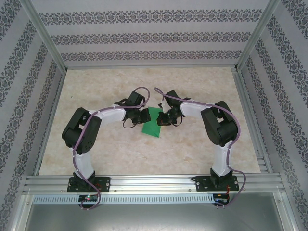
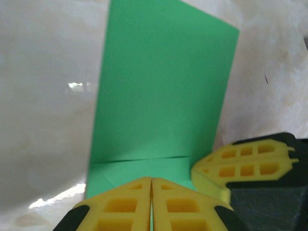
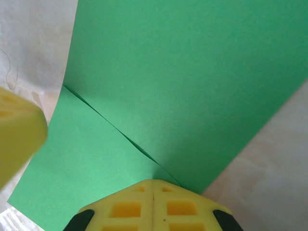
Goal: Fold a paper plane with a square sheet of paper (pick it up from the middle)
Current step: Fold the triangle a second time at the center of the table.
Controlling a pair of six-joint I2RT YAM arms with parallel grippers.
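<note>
From above, both arms lean in over the table point(image 1: 120, 154). The green paper point(image 1: 153, 126) lies folded between the left gripper point(image 1: 142, 117) and the right gripper point(image 1: 163, 118), with both tools at its far end. Over to the left wrist camera: the left gripper point(image 2: 151, 180) has its fingers pressed tight together, tips on a folded flap of the green paper point(image 2: 163, 86), and the right gripper point(image 2: 240, 161) sits just beside it on the right. Now the right wrist camera: the right gripper point(image 3: 153, 182) is pressed together too, tips where a crease runs in, with the green paper point(image 3: 192, 82) stretching ahead. Whether either one actually nips the sheet is hard to tell.
</note>
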